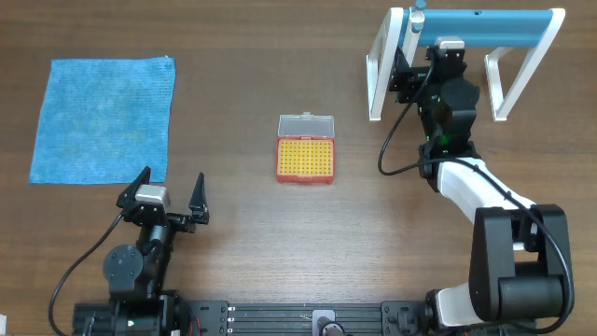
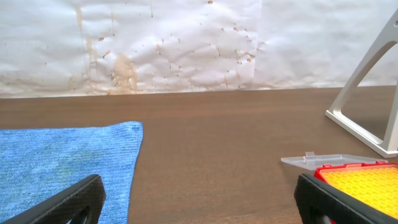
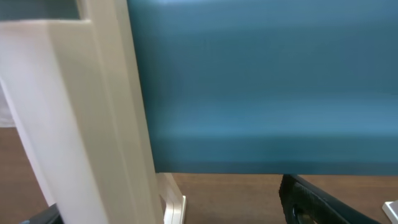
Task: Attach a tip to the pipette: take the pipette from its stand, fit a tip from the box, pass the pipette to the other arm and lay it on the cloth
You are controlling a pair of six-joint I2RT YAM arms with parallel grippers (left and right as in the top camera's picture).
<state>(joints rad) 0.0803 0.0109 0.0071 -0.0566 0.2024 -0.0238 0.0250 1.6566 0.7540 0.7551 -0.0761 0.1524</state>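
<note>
The pipette is mostly hidden on the stand at 1 o'clock, where the right gripper fingers are held apart. The left gripper fingers are released at 7 o'clock.

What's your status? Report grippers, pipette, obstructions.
Left gripper open, near cloth corner. Right gripper open at stand, against its blue bar. Pipette on stand, not gripped. Tip box open, mid-table.
</note>
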